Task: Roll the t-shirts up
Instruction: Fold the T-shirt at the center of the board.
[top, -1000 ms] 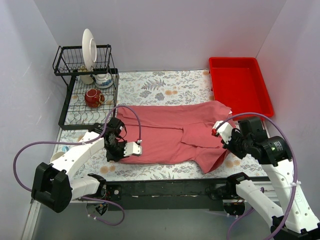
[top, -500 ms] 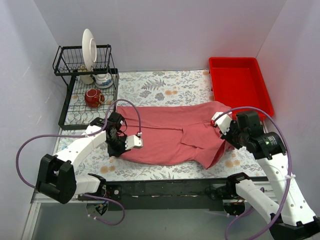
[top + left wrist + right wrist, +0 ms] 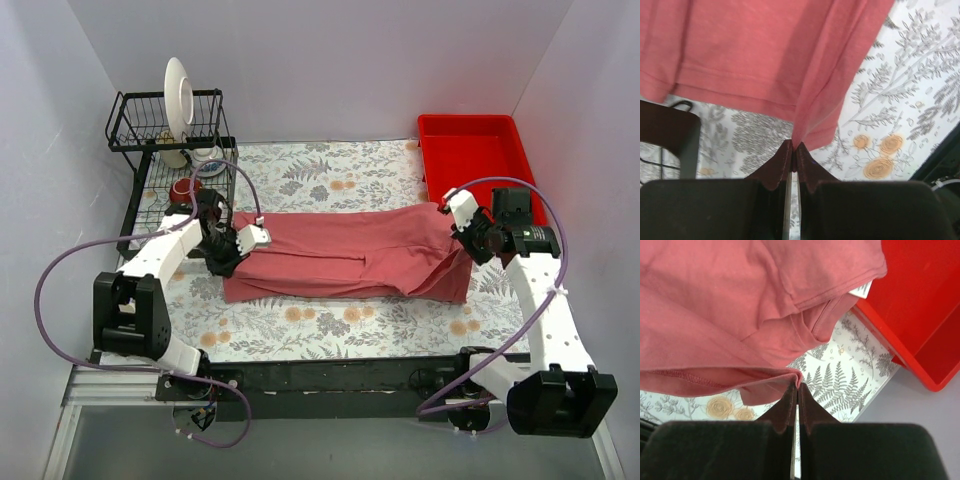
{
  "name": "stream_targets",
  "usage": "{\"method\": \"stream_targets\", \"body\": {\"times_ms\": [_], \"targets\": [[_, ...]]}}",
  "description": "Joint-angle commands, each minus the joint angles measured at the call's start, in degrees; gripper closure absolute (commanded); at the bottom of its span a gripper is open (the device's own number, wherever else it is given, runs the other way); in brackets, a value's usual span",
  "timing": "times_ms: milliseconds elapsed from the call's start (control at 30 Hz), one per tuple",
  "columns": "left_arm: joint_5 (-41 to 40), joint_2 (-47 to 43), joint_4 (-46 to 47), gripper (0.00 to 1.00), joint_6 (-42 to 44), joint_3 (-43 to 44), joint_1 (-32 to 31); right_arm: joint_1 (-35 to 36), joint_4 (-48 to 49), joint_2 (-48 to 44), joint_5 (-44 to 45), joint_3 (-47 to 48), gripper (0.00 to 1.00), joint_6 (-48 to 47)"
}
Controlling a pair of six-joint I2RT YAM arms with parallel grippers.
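Observation:
The dusty-red t-shirt point(image 3: 345, 258) lies folded into a long band across the middle of the floral mat. My left gripper point(image 3: 232, 250) is shut on the t-shirt's left end and holds a pinch of its hem point(image 3: 812, 131) just above the mat. My right gripper point(image 3: 468, 238) is shut on the t-shirt's right end, on a folded edge point(image 3: 790, 374) beside the collar with its white label point(image 3: 861, 290). Both ends are lifted a little.
A bright-red plastic tray point(image 3: 478, 180) stands at the back right, close to my right gripper. A black wire dish rack point(image 3: 172, 190) with a plate, a cup and a red bowl stands at the back left, just behind my left gripper.
Both grippers have carried the t-shirt's near edge away from the arm bases toward the back. The t-shirt is now folded over into a narrower band. Both arms are stretched further out.

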Motion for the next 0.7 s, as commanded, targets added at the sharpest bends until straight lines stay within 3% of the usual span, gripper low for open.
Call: {"method": "stream_targets", "body": {"times_ms": [0, 267, 667], "targets": [[1.67, 3.81, 3.37, 1.00, -2.14, 6.62, 0.19, -1.96, 6.09, 4.24, -3.19, 4.23, 0.99, -0.79], [-0.44, 11.54, 5.93, 0.99, -2.15, 14.97, 0.19, -3.72, 9.43, 11.90, -3.36, 6.87, 0.99, -1.49], [-3.51, 16.56, 8.73, 0.99, -2.24, 17.45, 0.10, -4.51, 11.46, 19.72, -4.94, 11.09, 0.99, -0.97]]}}
